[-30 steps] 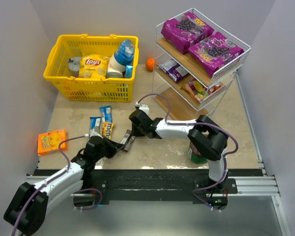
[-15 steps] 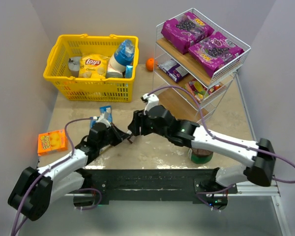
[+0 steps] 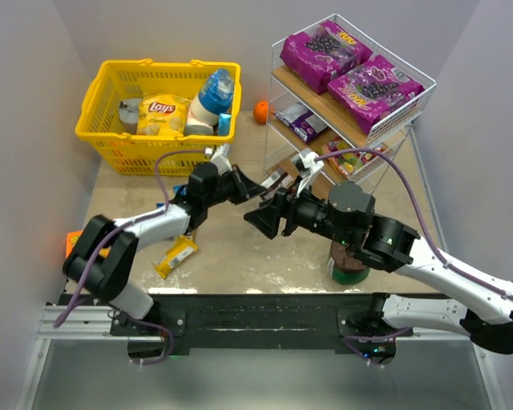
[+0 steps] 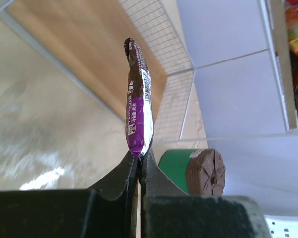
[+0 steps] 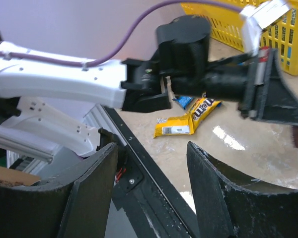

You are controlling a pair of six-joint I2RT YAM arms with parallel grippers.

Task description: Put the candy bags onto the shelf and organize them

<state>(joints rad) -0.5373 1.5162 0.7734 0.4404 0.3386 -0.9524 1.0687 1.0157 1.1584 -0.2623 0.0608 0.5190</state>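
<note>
Biggest of all, the pale table (image 3: 256, 256). At its back right, the shelf (image 3: 318, 101), white wire with three sloping wood steps. At the back left, a yellow basket (image 3: 158, 152) with a chip bag (image 3: 162, 111) and a bottle (image 3: 212, 92) inside.

Two big purple candy bags (image 3: 319, 53) lying side by side on the top step. On the middle step, a small purple packet (image 3: 301, 121) and a bright fruity bag (image 3: 342, 155).

Left gripper (image 3: 258, 185) stretched out toward the bottom step, pinched tight on a thin brown and purple packet (image 4: 138, 99). Packet held up on its edge, close to the bottom step, not lying on it. Right gripper (image 3: 269, 220) just beside, a bit nearer, fingers (image 5: 97, 183) spread wide with nothing between. Right arm and its purple cable across the front of the low steps, partly in the way.

Under the right arm, a green tub (image 3: 346, 266). By the left arm, a yellow packet (image 3: 177, 254) flat on the table. Orange box (image 3: 71, 242) mostly hidden behind that arm. Smallest, an orange ball (image 3: 261, 111) between basket and shelf.
</note>
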